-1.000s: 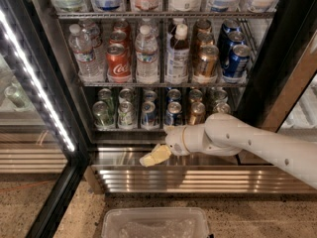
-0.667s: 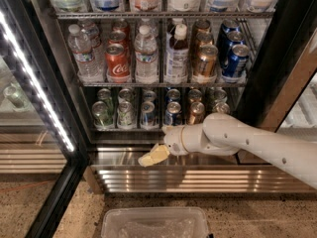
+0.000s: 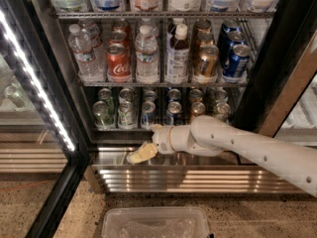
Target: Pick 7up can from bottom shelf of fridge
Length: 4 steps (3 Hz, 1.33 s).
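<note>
The fridge (image 3: 277, 58) stands open in front of me. Its bottom shelf (image 3: 163, 128) holds rows of small cans. Green 7up cans (image 3: 102, 114) stand at the left end, with silver, blue and gold-brown cans to their right. My gripper (image 3: 141, 153) has yellowish tips on a white arm (image 3: 233, 145) that comes in from the right. It hangs in front of the ribbed steel base (image 3: 173, 180), just below the shelf's front rail. It is below and to the right of the green cans and touches none of them.
The glass door with a white LED strip (image 3: 34, 78) is swung open at the left. The shelf above holds water bottles (image 3: 147, 58), Coke cans (image 3: 118, 63), gold cans and blue cans. A clear plastic bin (image 3: 151, 222) sits on the floor below.
The gripper and wrist have shifted slightly to the left along the front of the steel base. The cans have not moved.
</note>
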{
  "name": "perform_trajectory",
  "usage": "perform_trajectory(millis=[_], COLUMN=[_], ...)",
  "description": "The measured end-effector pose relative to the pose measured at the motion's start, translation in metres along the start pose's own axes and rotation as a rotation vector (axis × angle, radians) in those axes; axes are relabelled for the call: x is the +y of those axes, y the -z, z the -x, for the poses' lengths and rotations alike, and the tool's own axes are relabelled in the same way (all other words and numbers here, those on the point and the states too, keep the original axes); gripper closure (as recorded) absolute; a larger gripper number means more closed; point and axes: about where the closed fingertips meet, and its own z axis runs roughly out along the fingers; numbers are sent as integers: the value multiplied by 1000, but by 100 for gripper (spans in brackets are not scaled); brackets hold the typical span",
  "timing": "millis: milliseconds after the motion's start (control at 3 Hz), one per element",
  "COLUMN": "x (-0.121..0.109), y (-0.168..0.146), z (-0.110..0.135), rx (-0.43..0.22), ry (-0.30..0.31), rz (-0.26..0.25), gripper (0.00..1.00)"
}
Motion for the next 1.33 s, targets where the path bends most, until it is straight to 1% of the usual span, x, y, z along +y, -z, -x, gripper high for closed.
perform_trajectory(millis=[333, 667, 1000, 1333], x=[-10, -15, -15, -16], y=[-51, -70, -70, -67], z=[12, 22, 22, 22], rx=[-52, -88, -88, -88], ry=[9, 19, 19, 19], rz=[91, 129, 129, 129], gripper=[0, 0, 19, 16])
